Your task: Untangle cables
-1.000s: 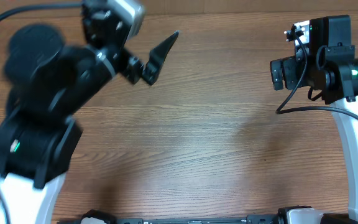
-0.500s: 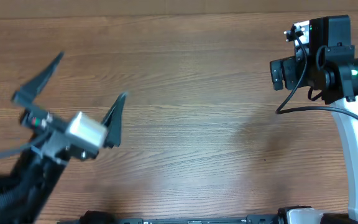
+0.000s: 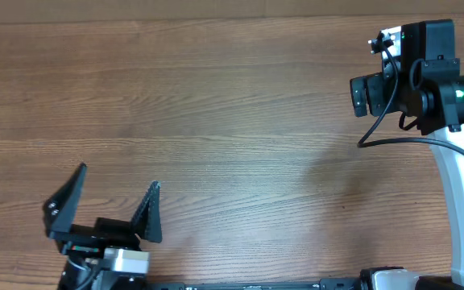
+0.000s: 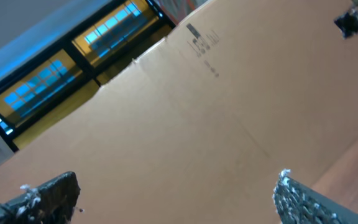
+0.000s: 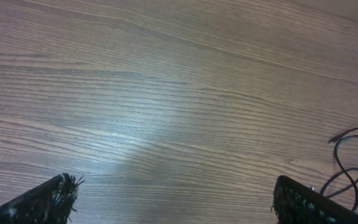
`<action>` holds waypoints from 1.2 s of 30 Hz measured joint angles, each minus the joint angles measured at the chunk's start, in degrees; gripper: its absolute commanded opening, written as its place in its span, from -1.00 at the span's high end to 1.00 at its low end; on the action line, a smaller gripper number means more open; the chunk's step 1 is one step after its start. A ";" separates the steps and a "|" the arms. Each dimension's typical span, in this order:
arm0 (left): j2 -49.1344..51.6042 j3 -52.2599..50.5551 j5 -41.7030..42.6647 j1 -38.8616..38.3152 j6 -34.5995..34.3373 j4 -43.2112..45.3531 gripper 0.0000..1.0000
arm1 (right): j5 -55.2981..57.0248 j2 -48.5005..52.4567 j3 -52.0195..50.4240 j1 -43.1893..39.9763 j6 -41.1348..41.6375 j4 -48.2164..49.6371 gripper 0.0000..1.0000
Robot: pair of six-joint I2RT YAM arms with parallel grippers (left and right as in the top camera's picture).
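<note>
Left gripper: jaws wide apart, empty; it has swung from the table's far left to its near left edge.
Right gripper: wide apart, empty, unmoved at the table's far right.
Cables: probably the thin loops beside the right gripper, untouched.
Meaning: the left arm is backing away, so no untangling is under way.

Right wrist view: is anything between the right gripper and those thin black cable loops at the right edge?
Nothing visible does. Only bare wooden table lies between the open right gripper and the cables, which lie at the frame's right edge, partly cut off.
</note>
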 measured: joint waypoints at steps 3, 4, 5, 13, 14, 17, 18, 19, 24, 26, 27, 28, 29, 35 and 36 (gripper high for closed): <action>-4.90 -6.95 0.13 0.00 -1.40 3.72 -0.99 | 0.00 0.00 0.00 0.00 0.00 0.02 -1.00; -6.51 -9.49 0.17 0.00 -2.40 5.35 -1.00 | 0.00 0.00 0.00 0.00 -0.02 0.00 -1.00; -7.15 -10.78 0.20 0.00 -2.95 6.25 -0.99 | -0.02 0.00 0.00 0.00 0.00 0.02 -1.00; -7.48 -19.06 0.15 0.00 -9.60 12.39 -1.00 | -0.02 0.00 0.00 0.00 0.02 0.04 -1.00; -7.48 -19.85 0.15 0.00 -10.01 12.85 -1.00 | -0.02 0.00 0.00 0.00 0.00 0.02 -1.00; -7.48 -21.88 -0.61 0.00 -10.47 15.10 -0.99 | -0.02 0.00 0.00 0.00 0.02 0.02 -1.00; -7.48 -22.73 -1.49 0.00 -10.58 16.52 -1.00 | -0.02 0.00 0.00 0.00 0.00 0.02 -1.00; -7.50 -23.67 -2.54 0.00 -10.60 18.18 -0.99 | 0.00 0.00 0.00 0.00 0.00 0.04 -1.00; -7.56 -29.53 -8.83 0.00 -10.60 26.47 -1.00 | 0.00 0.00 0.00 0.00 0.00 0.00 -1.00; -7.56 -31.82 -10.47 0.00 -10.58 28.72 -1.00 | -0.02 0.00 0.00 0.00 0.02 -0.02 -1.00; -7.56 -32.74 -11.10 0.00 -10.60 29.46 -1.00 | 0.00 0.00 0.00 0.00 0.00 0.02 -1.00; -7.56 -33.44 -11.50 0.00 -10.60 30.16 -1.00 | 0.00 0.00 0.00 0.00 0.00 -0.02 -1.00; -7.56 -34.10 -11.91 0.00 -10.60 30.51 -0.99 | -0.02 0.00 0.00 -0.02 0.00 -0.02 -1.00; -7.56 -36.50 -15.80 0.31 -10.56 30.73 -1.00 | 0.00 0.00 0.00 0.00 0.00 0.02 -1.00; -7.56 -36.70 -16.44 0.68 -10.49 30.75 -1.00 | 0.00 0.00 0.00 0.00 0.02 0.00 -1.00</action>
